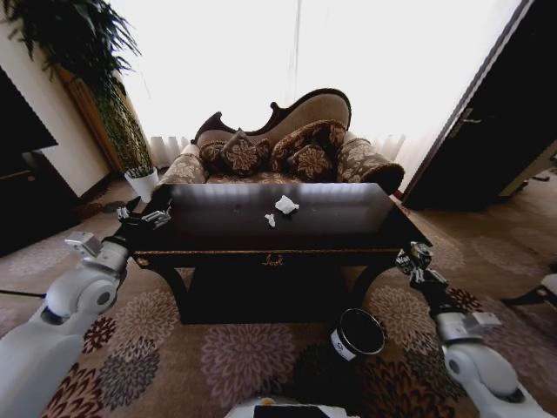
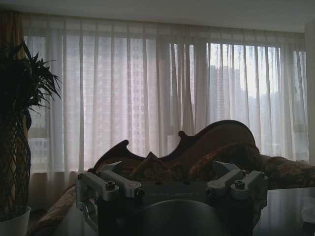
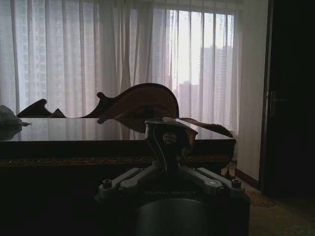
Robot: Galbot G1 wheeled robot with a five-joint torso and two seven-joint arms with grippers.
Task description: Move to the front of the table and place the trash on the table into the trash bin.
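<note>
The dark glossy table (image 1: 218,228) stands straight ahead of me. On its top lie the trash: a crumpled white paper wad (image 1: 285,205) and a smaller white scrap (image 1: 271,219) beside it. The black trash bin (image 1: 358,333) sits tilted on the carpet below the table's front right. My left gripper (image 1: 144,214) hovers at the table's left end; its fingers (image 2: 106,183) stand wide apart, open and empty. My right gripper (image 1: 417,262) hangs off the front right corner, below the tabletop (image 3: 123,130), shut on a dark, shiny object. A pale wad (image 3: 7,118) shows far along the tabletop.
A patterned sofa (image 1: 287,148) with cushions stands close behind the table. A tall plant in a white pot (image 1: 142,181) is at the back left, next to a dark cabinet (image 1: 26,192). A dark door (image 1: 487,131) is on the right. Flowered carpet lies around the table.
</note>
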